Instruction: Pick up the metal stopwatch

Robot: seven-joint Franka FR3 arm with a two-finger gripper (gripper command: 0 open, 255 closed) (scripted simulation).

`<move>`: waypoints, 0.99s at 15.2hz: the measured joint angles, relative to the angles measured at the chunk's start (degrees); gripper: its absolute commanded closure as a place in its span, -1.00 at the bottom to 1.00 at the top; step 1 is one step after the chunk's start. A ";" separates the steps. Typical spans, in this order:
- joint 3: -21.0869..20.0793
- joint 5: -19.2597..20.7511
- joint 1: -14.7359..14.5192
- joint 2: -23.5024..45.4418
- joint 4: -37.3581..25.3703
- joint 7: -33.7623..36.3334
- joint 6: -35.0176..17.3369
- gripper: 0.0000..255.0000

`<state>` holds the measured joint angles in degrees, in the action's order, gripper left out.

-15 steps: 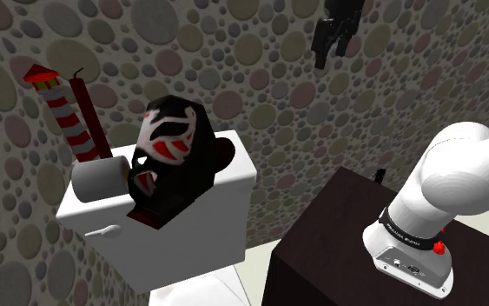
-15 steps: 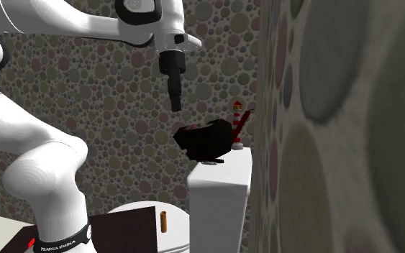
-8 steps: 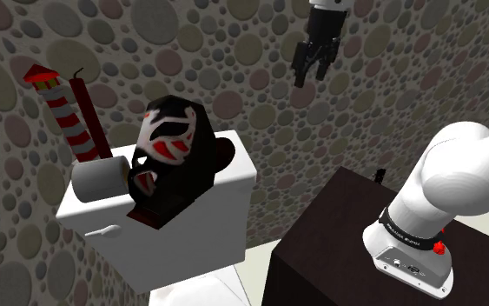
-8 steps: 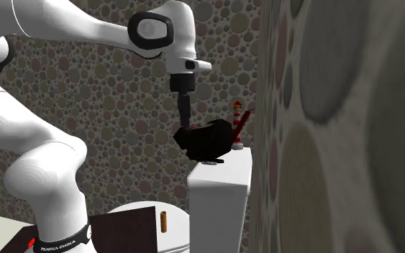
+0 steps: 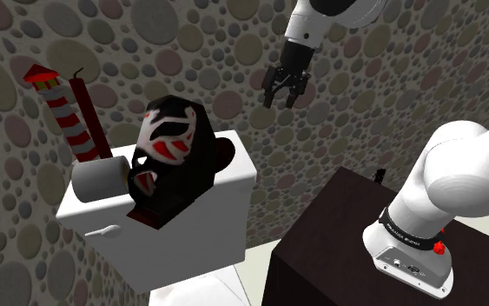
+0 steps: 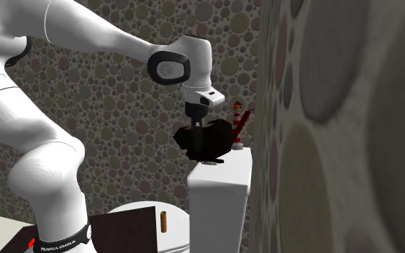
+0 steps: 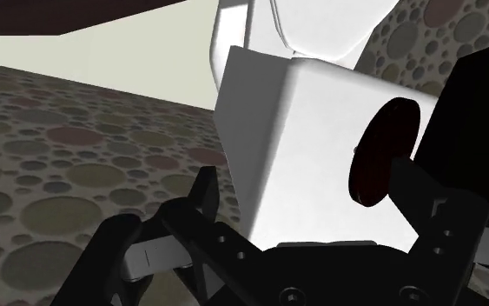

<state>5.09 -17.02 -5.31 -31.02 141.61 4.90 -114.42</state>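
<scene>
Dark red and round, the thing I take to be the stopwatch sits on top of the white toilet tank, tucked right behind a big black mask with a red and white face. It does not look like shiny metal here, so I am only guessing it is the right thing. I cannot tell if it lies flat or leans on the mask. The tool hangs in the air, above the tank and off to the shoulder view's right of it, not far from the mask and the tank. Its two black fingers are spread wide with nothing between them. A few things could go wrong from here. The mask is tall and sits just beside the stopwatch, so if the tool comes down a little too far over, a finger could bump the mask and push it, or even knock it off the tank. The stopwatch looks thin, so the fingers might slide over it and miss its edges. They would need to go low, and if they go too low they will hit the hard tank. A small nudge could also send the stopwatch off the edge of the tank. A striped red and white tower and a grey roll stand at the other end of the tank, well apart from the stopwatch, so I think those are safe.
</scene>
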 measured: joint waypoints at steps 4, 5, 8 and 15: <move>2.28 -10.03 -3.57 6.49 0.93 -3.99 -7.51 -1.00; 2.99 -12.80 -4.51 8.25 0.75 -5.44 -9.00 -1.00; 4.33 -22.39 -7.85 13.64 0.08 -10.04 -13.24 -1.00; 5.91 -38.90 -11.89 23.45 -3.26 -19.78 -16.59 -1.00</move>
<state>11.00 -55.92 -17.19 -7.57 138.35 -14.88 -131.00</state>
